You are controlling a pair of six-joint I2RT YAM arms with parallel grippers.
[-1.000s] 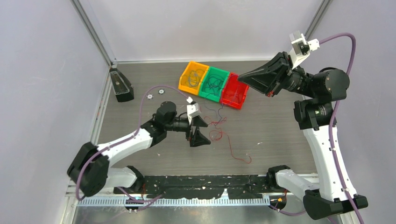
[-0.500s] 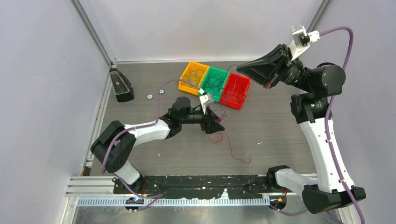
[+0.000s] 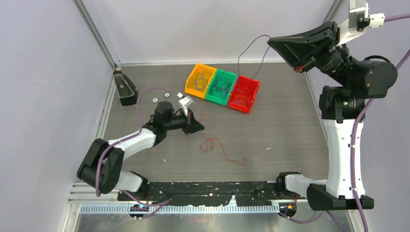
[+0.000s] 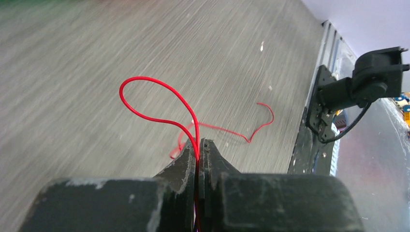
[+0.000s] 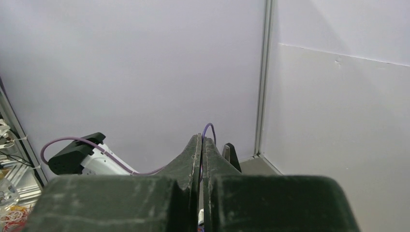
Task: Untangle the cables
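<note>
Where its two dark fingertips meet, the left claw (image 4: 199,143) is pinched tight on a red cable (image 4: 145,78). The wire runs down between the fingers and rises in front of them in one tall loop. Past that loop the same strand lies on the grey tabletop (image 3: 285,125), curls once and trails away toward the black strip (image 3: 212,186) along the near edge. In the top view this grip sits nearer than the green bin (image 3: 221,87) and a little to its left, with the cable's loose end nearer again and about level with the bin. The left arm's thick mauve hose (image 3: 143,94) arches over the arm, to the left of the green bin.

The right claw (image 3: 269,41) is raised well above the tabletop, to the right of the green bin and farther back. Its fingers are closed on a thin dark purple cable (image 3: 239,55). A small bend of that cable pokes up past the fingertips in the right wrist view. Two strands hang from the claw toward the back rim of the red bin (image 3: 244,94), which touches the green bin's right side.

An orange bin (image 3: 199,79) touches the green bin's left side, so the three form one slanted row. The orange and green bins hold loose dark wire; the red bin holds some too. Left of the green bin lie two small rings (image 3: 155,100). Farther left again, by the wall rail, stands a black wedge (image 3: 125,89).
</note>
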